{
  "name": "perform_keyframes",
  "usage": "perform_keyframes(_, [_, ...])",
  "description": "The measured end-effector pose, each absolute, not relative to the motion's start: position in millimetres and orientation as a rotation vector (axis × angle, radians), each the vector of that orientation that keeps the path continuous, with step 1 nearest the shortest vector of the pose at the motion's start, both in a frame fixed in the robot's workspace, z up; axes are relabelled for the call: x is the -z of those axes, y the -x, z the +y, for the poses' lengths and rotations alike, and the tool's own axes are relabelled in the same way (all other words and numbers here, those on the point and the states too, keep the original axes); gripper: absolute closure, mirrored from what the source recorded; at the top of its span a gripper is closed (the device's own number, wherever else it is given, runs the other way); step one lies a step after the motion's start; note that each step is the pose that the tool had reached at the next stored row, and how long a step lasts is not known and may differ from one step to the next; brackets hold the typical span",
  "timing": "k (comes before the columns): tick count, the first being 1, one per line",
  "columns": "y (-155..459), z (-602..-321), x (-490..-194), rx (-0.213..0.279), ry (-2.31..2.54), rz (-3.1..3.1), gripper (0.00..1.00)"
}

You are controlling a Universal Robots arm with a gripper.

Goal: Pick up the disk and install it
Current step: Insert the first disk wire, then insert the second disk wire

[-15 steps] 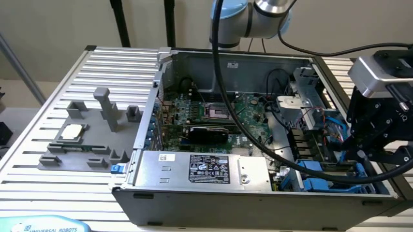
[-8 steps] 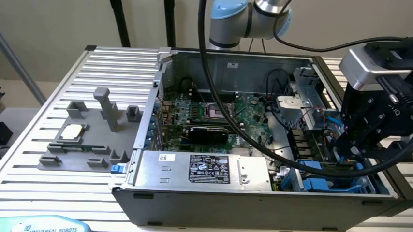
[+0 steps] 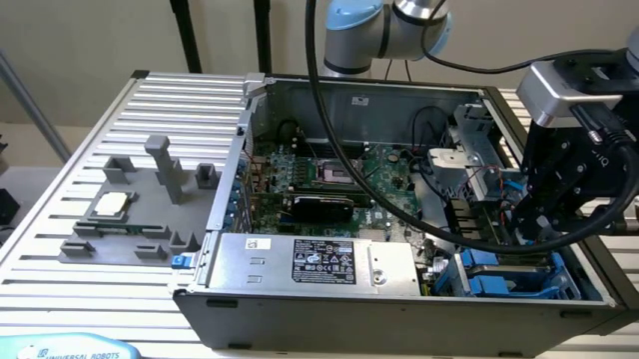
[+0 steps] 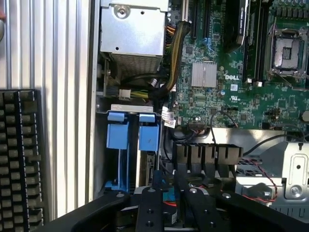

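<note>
Black fingers (image 4: 169,205) are partly closed around something blue between them, probably the disk (image 4: 170,195), though I cannot tell for certain. They sit low inside the open computer case (image 3: 399,314), just beside two blue drive carriers (image 4: 133,130) in the bay, with the green motherboard (image 3: 319,179) towards one o'clock on the slatted worktop (image 3: 60,224).

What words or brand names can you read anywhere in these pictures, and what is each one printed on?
"DELL": white letters on the green motherboard.
"UNIVERSAL ROBOTS": on the light blue object at the bottom edge of the exterior view.
Black label on the silver box: print too small to read.
</note>
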State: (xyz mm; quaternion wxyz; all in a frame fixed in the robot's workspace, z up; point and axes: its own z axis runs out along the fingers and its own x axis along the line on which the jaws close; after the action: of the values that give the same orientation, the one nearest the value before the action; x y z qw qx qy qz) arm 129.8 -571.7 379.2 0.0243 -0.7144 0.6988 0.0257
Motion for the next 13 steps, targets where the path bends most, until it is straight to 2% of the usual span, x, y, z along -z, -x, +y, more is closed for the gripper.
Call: perform_keyframes(13, [-133.0, -571.7, -372.8, -0.071, 2.208, 2.172, 0.75])
